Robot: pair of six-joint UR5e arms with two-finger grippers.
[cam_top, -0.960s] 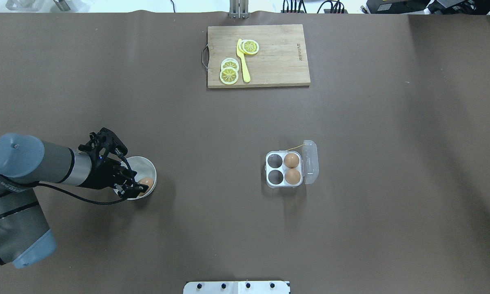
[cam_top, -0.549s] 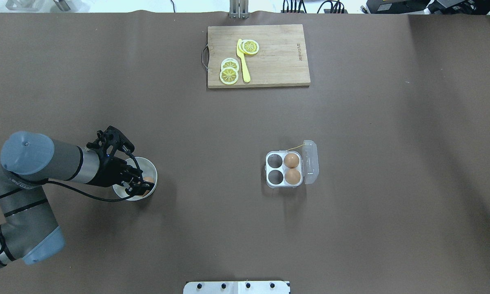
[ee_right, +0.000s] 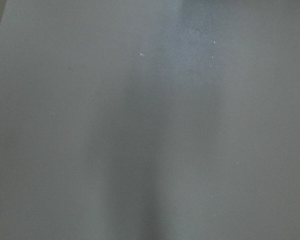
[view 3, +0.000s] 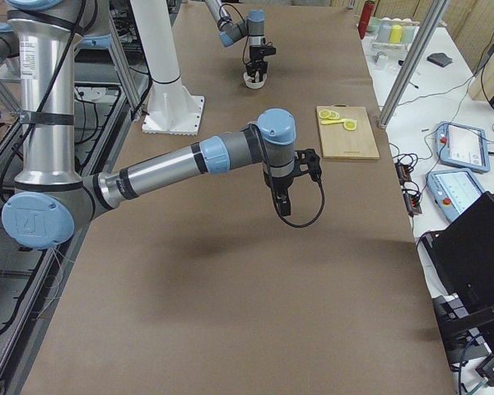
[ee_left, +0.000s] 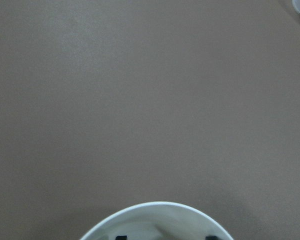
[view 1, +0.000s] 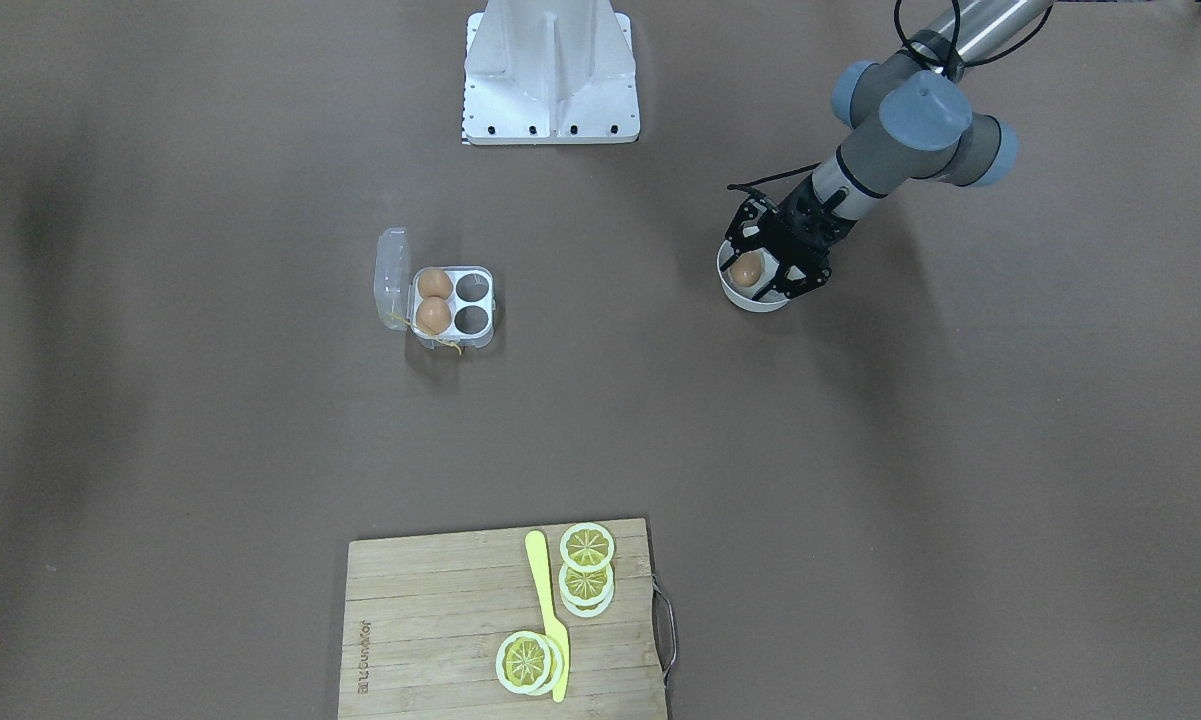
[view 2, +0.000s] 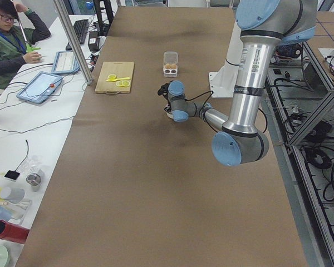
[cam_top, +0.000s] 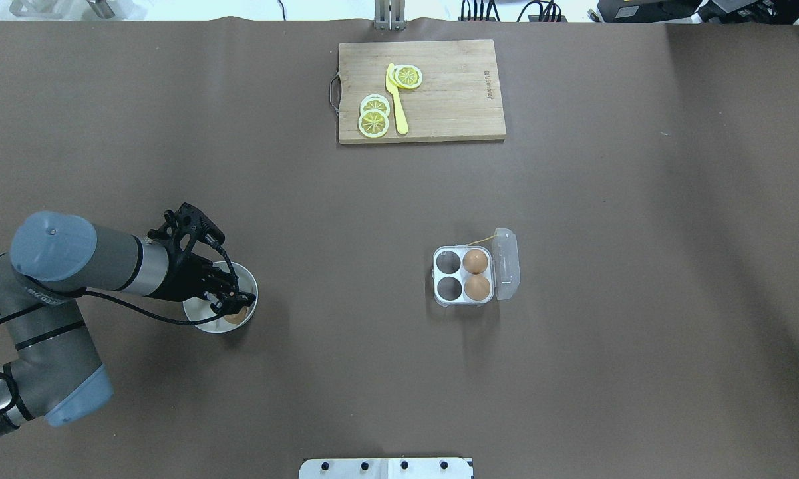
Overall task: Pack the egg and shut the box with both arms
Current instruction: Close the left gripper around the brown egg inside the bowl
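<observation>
Here the left gripper (view 1: pixel 752 274) is seen down inside the bowl (view 1: pixel 750 304), its fingers spread to either side of the egg (view 1: pixel 747 267), which is lying in that bowl. The box (view 1: pixel 455 303) is found open, well apart. Whether the right gripper (view 3: pixel 283 204) is apart or together cannot be told.

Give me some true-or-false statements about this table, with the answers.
The box holds two eggs. True.
The box's lid is shut. False: it stands open.
The left end effector reaches into the white bowl that holds the egg. True.
The cutting board is bare. False: lemon slices and a yellow knife lie on it.
</observation>
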